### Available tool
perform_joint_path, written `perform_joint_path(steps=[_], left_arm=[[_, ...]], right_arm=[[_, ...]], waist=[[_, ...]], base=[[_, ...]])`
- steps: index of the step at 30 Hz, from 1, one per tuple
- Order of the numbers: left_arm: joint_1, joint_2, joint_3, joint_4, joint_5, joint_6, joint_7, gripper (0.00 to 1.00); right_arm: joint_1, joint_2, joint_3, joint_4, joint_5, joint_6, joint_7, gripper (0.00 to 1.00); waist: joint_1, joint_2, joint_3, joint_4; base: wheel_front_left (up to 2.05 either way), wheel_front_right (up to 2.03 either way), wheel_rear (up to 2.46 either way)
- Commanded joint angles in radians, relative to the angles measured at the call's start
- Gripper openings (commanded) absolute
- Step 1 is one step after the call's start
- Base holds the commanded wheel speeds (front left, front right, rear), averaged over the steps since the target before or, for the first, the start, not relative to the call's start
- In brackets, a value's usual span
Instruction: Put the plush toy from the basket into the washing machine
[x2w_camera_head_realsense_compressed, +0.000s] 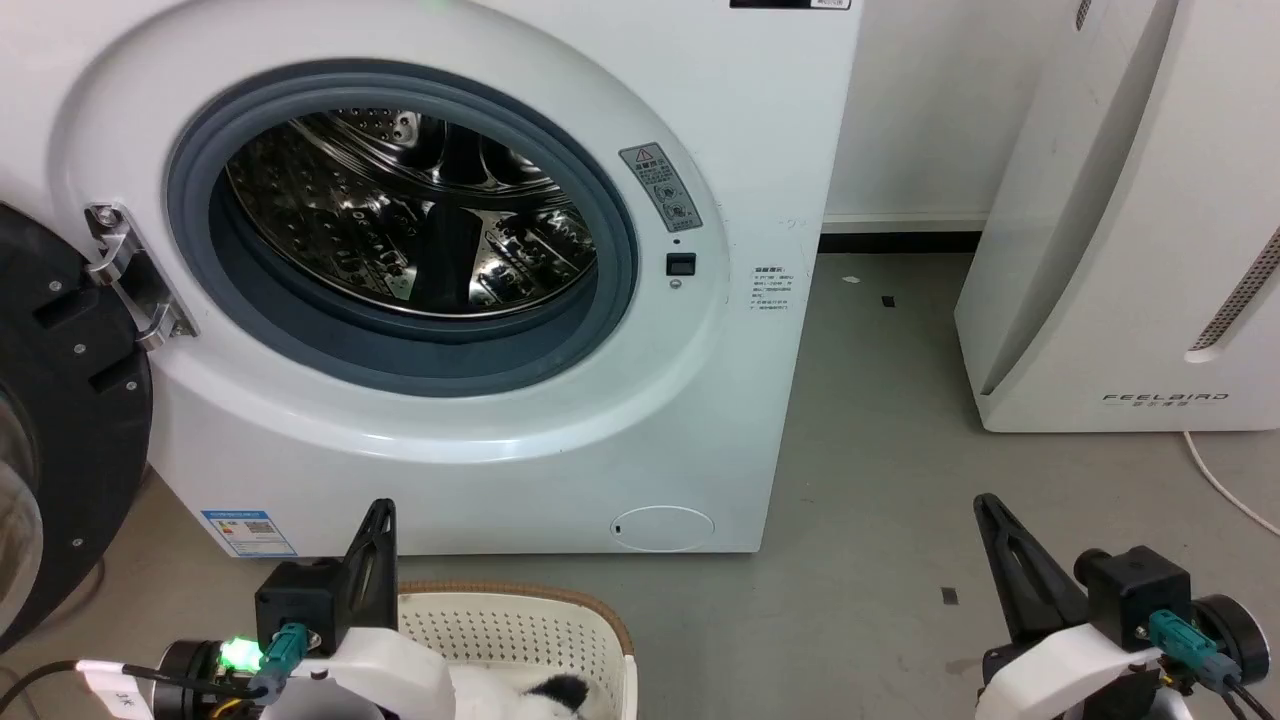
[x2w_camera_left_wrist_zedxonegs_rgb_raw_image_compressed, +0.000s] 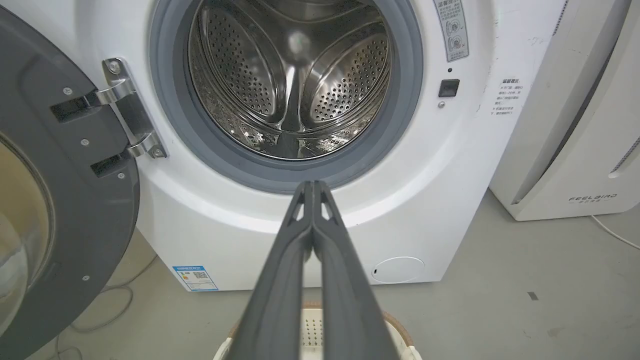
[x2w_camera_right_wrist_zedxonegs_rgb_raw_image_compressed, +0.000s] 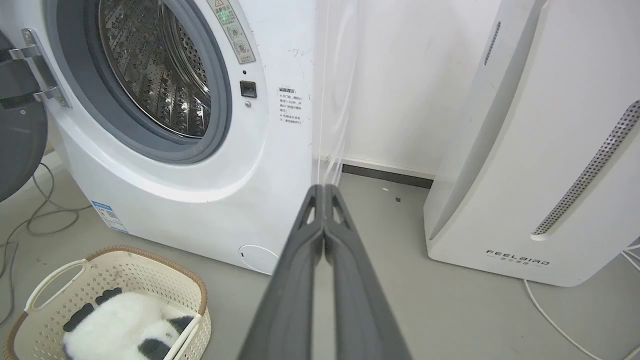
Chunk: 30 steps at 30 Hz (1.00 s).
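Note:
The white washing machine (x2w_camera_head_realsense_compressed: 500, 440) stands ahead with its round black door (x2w_camera_head_realsense_compressed: 60, 420) swung open to the left and its steel drum (x2w_camera_head_realsense_compressed: 400, 220) bare. On the floor in front sits the cream basket (x2w_camera_right_wrist_zedxonegs_rgb_raw_image_compressed: 150, 280), and the fluffy panda plush toy (x2w_camera_right_wrist_zedxonegs_rgb_raw_image_compressed: 120, 327) lies inside it. A bit of the toy (x2w_camera_head_realsense_compressed: 555, 695) peeks out at the head view's bottom edge. My left gripper (x2w_camera_head_realsense_compressed: 380, 515) is shut with nothing in it, above the basket's near-left part. Off to the right over the floor, my right gripper (x2w_camera_head_realsense_compressed: 988, 508) is also shut and holds nothing.
A white FEELBIRD appliance (x2w_camera_head_realsense_compressed: 1130, 250) stands to the right of the washer, with a white cable (x2w_camera_head_realsense_compressed: 1225, 485) trailing from it. Grey cables (x2w_camera_right_wrist_zedxonegs_rgb_raw_image_compressed: 35, 220) lie on the floor under the door. Bare grey floor (x2w_camera_head_realsense_compressed: 880, 520) lies between the washer and the appliance.

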Motion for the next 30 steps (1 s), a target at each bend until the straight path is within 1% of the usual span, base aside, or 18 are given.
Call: perform_joint_path(steps=[1,3,4,13,18,30], left_arm=[[-0.015,0.0,0.0,-0.004,0.003,-0.004,0.0,0.0],[-0.015,0.0,0.0,-0.004,0.003,-0.004,0.0,0.0],[0.0,0.0,0.0,0.0,0.0,0.0,0.0,1.0],[-0.004,0.0,-0.008,0.008,-0.005,0.015,-0.015,1.0],[-0.019,0.001,-0.014,0.034,-0.007,0.015,-0.026,1.0],[-0.099,0.007,-0.035,0.176,-0.016,-0.007,-0.051,1.0]], right_arm=[[-0.012,0.001,-0.001,0.002,-0.008,0.0,0.001,0.0],[-0.012,0.001,-0.001,0.002,-0.008,0.0,0.001,0.0],[0.0,0.0,0.0,0.0,0.001,0.0,0.0,1.0],[0.001,0.0,-0.014,-0.007,0.018,0.0,-0.015,1.0],[-0.001,0.0,-0.022,-0.012,0.032,0.0,-0.025,1.0],[-0.021,0.0,-0.038,-0.024,0.064,0.0,-0.05,1.0]], waist=[[0.0,-0.0001,0.0,0.0],[0.0,-0.0001,0.0,0.0],[0.0,-0.0001,0.0,0.0],[0.0,-0.0001,0.004,0.0],[0.0,-0.0001,0.012,0.0],[0.0,-0.0001,0.071,-0.01]], base=[[0.0,0.0,0.0],[0.0,0.0,0.0],[0.0,0.0,0.0],[0.0,0.0,0.0],[0.0,0.0,0.0],[0.0,0.0,0.0]])
